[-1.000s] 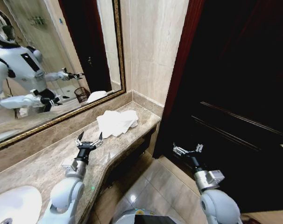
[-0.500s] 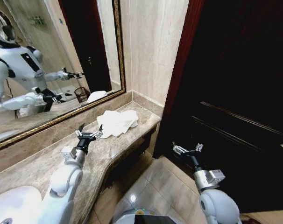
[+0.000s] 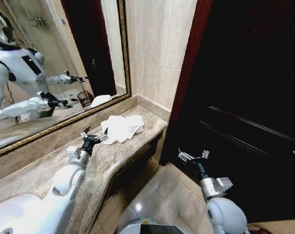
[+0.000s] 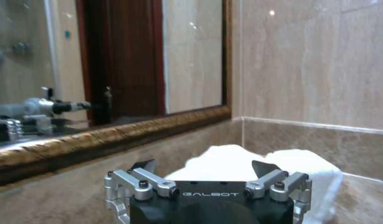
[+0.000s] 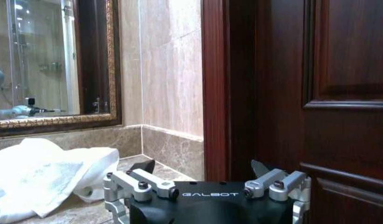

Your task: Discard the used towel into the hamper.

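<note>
A crumpled white towel (image 3: 122,127) lies on the marble counter (image 3: 113,161) near its far end, by the wall corner. My left gripper (image 3: 94,135) is open just above the counter, its fingertips right at the towel's near edge. In the left wrist view the towel (image 4: 241,161) bulks close ahead of the open left gripper (image 4: 204,166). My right gripper (image 3: 191,156) hangs open and empty over the floor beside the dark door; its wrist view shows the towel (image 5: 48,179) off to one side of the gripper (image 5: 202,168). The hamper (image 3: 85,99) appears as a reflection in the mirror.
A gold-framed mirror (image 3: 123,48) runs along the wall behind the counter. A white sink (image 3: 11,214) sits at the counter's near left. A dark wooden door (image 3: 245,97) stands on the right, with tiled floor (image 3: 157,195) between it and the counter.
My left gripper has reached forward along the counter, from short of the towel to its near edge. The right gripper has barely shifted.
</note>
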Tool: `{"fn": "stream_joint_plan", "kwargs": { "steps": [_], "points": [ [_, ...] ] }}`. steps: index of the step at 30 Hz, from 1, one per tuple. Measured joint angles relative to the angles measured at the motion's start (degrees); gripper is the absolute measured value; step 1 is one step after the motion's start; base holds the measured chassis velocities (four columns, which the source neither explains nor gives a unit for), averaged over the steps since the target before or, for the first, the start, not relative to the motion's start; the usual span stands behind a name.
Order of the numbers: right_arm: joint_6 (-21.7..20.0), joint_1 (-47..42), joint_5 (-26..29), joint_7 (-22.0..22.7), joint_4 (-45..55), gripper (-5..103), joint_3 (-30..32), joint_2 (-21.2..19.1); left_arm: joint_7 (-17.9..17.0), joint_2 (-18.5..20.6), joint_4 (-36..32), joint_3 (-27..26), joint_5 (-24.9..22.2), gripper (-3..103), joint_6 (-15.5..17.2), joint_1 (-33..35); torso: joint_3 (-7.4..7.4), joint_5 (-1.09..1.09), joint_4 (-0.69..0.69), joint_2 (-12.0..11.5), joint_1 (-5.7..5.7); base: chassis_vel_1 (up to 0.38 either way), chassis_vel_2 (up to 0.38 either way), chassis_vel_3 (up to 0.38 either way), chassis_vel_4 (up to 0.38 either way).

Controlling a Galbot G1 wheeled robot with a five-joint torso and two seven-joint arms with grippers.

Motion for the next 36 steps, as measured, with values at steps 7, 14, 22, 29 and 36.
{"fn": "stream_joint_plan", "kwargs": {
  "steps": [7,14,22,29,36],
  "points": [
    [-0.46,0.64,-0.45,0.89,-0.35,100,-0.79,-0.05,-1.0,6.22,1.53,5.23,-3.85,100,1.53,-3.17,0.0,0.01,-0.01,0.0,-0.01,0.0,0.0,0.0,0.0],
    [-0.55,1.41,-0.37,2.22,-1.07,100,-0.72,-0.06,-3.16,8.96,3.6,9.3,-7.35,100,4.68,-7.66,0.0,0.01,0.0,0.0,-0.01,0.0,0.0,0.0,0.0],
    [-0.26,1.82,-0.44,2.35,-2.37,100,-0.44,-0.1,-3.49,10.48,6.52,12.91,-8.81,100,5.7,-13.58,0.0,0.02,-0.01,0.0,-0.01,0.0,0.0,0.0,0.0],
    [-0.26,2.52,-0.6,2.67,-2.81,100,-0.65,-0.1,-3.18,11.14,8.96,15.69,-10.72,100,6.53,-17.69,0.0,0.02,-0.01,-0.01,0.0,0.0,0.0,0.0,0.0],
    [-0.12,2.54,-0.64,2.72,-3.69,100,-0.08,-0.13,-2.74,11.05,12.13,18.39,-12.09,100,6.96,-20.83,0.0,0.01,-0.01,-0.01,0.0,0.0,0.0,0.0,0.0]
  ]
}}
